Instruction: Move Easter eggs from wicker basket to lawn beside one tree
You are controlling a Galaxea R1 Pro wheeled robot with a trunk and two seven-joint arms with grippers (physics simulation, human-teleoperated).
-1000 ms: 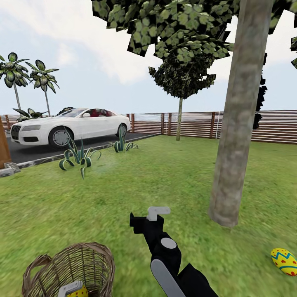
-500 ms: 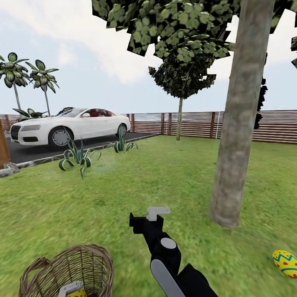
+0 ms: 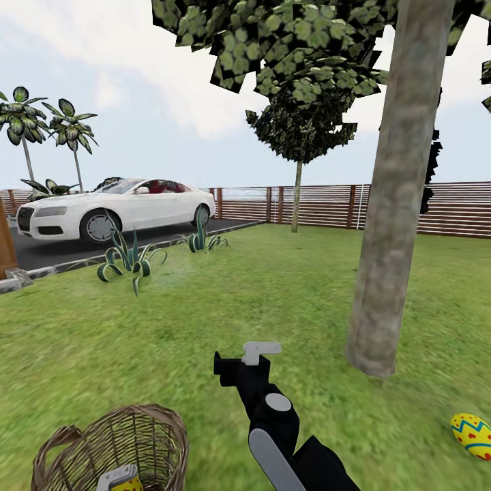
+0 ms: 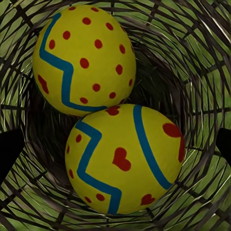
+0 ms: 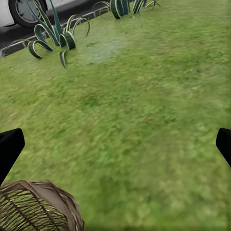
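Inside the round woven light-brown wicker basket, the left gripper hangs spread around two touching yellow zigzag-striped Easter eggs, so closing could knock one aside.

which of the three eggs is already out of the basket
The Easter egg lying on the lawn beside the tree; the other two eggs sit together inside the wicker basket.

The lawn carries the wicker basket, one Easter egg, the tree
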